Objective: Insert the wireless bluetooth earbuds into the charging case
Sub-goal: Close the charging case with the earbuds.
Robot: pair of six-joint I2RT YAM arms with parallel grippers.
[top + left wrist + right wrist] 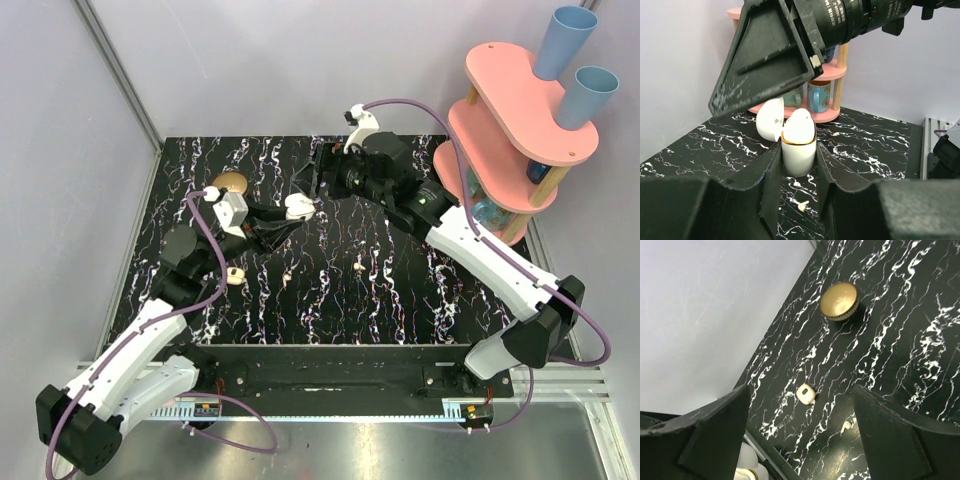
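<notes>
Left gripper is clamped on the charging case, whose lid is open with no bud inside yet. Right gripper hangs just above the case, fingers spread wide and empty. Neither bud is in yet: the right gripper must next fetch one of the two loose buds on the table, well apart from it toward the arm bases.

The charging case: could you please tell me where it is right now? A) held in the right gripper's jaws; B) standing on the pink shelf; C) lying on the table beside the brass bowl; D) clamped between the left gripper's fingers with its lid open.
D: the left wrist view shows the charging case upright between the fingers of the left gripper, with its lid swung open.
</notes>
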